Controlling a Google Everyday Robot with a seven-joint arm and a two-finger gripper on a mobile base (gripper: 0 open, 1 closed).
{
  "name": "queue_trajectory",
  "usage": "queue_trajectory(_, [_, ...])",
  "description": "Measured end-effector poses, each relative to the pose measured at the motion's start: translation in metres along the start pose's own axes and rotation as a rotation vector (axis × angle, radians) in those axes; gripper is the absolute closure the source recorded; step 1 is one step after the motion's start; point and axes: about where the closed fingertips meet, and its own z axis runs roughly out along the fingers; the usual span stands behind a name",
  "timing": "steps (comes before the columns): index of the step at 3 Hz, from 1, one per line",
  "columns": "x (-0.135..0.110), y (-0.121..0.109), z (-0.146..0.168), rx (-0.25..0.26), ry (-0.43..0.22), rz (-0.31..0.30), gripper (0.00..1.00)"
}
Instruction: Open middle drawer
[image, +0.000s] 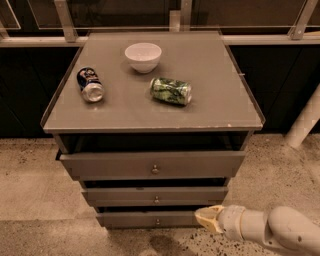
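Observation:
The middle drawer (155, 194) is a grey-brown slim front with a small round metal knob (156, 200) at its centre, below the wide top drawer (152, 164) and above the narrowest bottom drawer (149, 219). Each front stands out a little with a dark gap above it. My gripper (206, 218) comes in from the lower right on a white arm. Its tip is at the right end of the bottom drawer, below and right of the middle drawer's knob.
On the cabinet top (210, 100) lie a white bowl (143, 56), a blue can (90, 85) on its side and a green can (171, 90). A white post (306, 120) stands at the right. Speckled floor surrounds the cabinet.

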Motion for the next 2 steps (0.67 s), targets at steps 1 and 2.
queue_trajectory(1, [-0.001, -0.027, 0.022, -0.122, -0.058, -0.104, 1.0])
queue_trajectory(2, [-0.015, -0.063, 0.028, -0.125, -0.133, -0.142, 1.0])
